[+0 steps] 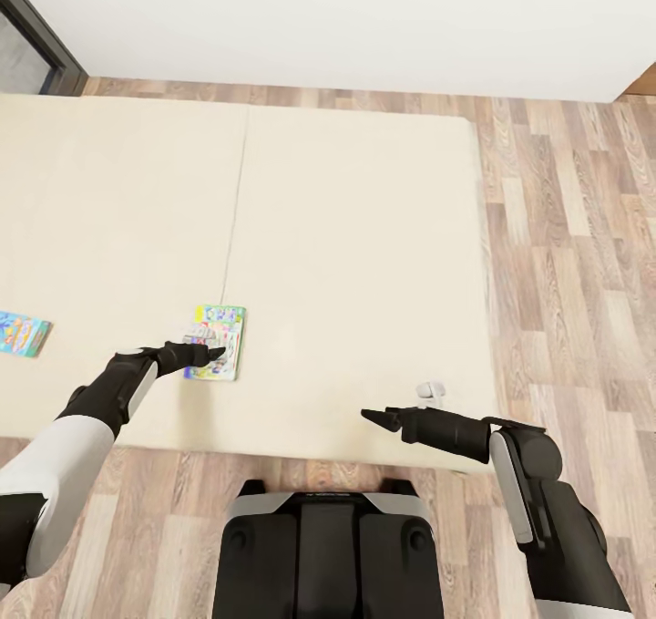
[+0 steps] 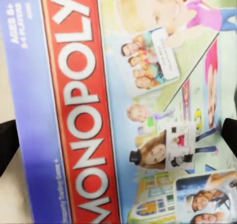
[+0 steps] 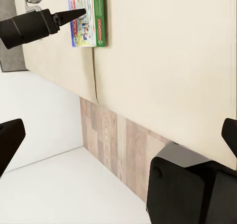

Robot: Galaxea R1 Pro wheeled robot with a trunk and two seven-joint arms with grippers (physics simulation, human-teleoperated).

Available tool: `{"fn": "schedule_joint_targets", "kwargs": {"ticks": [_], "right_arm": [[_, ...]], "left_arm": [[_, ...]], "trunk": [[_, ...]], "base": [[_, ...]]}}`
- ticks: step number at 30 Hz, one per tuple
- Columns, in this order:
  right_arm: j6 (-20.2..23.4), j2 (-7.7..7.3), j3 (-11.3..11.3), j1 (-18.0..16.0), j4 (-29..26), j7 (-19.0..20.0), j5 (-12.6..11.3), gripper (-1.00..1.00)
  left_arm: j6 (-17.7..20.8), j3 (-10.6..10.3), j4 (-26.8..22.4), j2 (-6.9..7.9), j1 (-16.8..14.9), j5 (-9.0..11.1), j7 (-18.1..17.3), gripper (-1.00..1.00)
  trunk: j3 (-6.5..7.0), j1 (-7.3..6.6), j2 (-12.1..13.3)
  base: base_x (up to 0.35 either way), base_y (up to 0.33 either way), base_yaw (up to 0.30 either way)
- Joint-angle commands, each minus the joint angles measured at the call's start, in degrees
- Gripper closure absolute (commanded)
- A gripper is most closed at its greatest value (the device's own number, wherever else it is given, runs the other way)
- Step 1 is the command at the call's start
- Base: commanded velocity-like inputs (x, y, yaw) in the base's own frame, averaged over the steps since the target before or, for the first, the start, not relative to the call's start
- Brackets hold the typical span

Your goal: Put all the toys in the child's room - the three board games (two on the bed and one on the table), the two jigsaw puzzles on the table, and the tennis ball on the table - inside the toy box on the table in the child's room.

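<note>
A Monopoly board game (image 1: 224, 322) lies flat on the cream bed (image 1: 355, 236), near its front edge. My left gripper (image 1: 215, 353) hovers right over this box, open; in the left wrist view the box lid (image 2: 123, 85) spreads wide, with dark fingertips (image 2: 7, 144) at either side. A second colourful board game (image 1: 20, 334) lies on the bed at the far left. My right gripper (image 1: 375, 416) is open over the bed's front edge, with nothing between its fingers (image 3: 9, 141). The right wrist view also catches the left gripper (image 3: 74, 14) above the Monopoly box (image 3: 94, 21).
Wooden floor (image 1: 574, 263) runs along the bed's right side and in front of it. A white wall (image 1: 364, 17) stands behind the bed, with a dark door frame (image 1: 36, 31) at the back left. My own base (image 1: 328, 546) is against the bed's front edge.
</note>
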Motion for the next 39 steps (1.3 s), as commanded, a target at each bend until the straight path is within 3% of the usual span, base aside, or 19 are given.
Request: {"fn": "schedule_joint_targets", "kwargs": {"ticks": [1, 39], "right_arm": [[0.40, 0.04, -0.10, -0.03, 0.00, 0.00, -0.27, -1.00], [0.40, 0.03, -0.10, -0.03, 0.00, -0.07, -0.27, -1.00]], "left_arm": [[0.34, -0.11, -0.10, 0.01, 0.00, -0.05, -0.12, -1.00], [0.45, -0.11, -0.10, -1.07, 0.05, -0.14, 0.37, -1.00]], "trunk": [[-0.05, 0.02, -0.07], [-0.05, 0.02, -0.07]], "base": [[-0.064, -0.178, 0.000], [-0.015, -0.133, 0.000]]}}
